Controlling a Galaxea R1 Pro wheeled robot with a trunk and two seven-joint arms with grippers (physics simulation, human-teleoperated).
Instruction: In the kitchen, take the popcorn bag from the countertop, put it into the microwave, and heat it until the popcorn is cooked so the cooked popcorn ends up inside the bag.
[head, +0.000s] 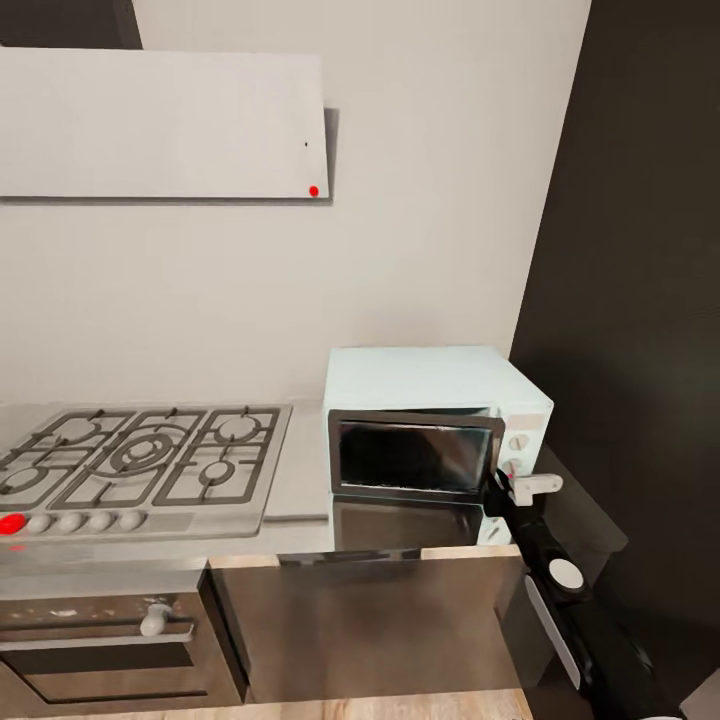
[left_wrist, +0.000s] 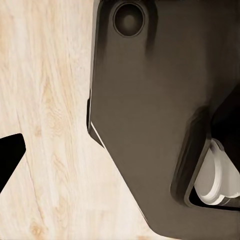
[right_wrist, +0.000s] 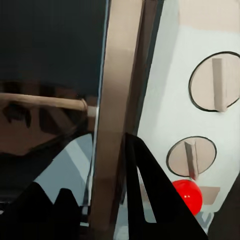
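The right gripper (head: 503, 487) sits at the microwave (head: 430, 400)'s 3 o'clock front corner, and the arm behind it covers the lower knobs of the side panel; whether its fingers (right_wrist: 150, 190) are spread or closed cannot be read in either view. What lies behind the dark glass door (head: 412, 456) is too dim to tell. The gas hob (head: 140, 455) and the range hood (head: 160, 125) run off the head view's 9 o'clock edge, and the built-in oven (head: 100, 650) is cut at 7 o'clock. The tabletop (head: 300, 470) is largely hidden under hob and microwave. In the left wrist view the dark body (left_wrist: 150, 125) is cropped, unidentifiable.
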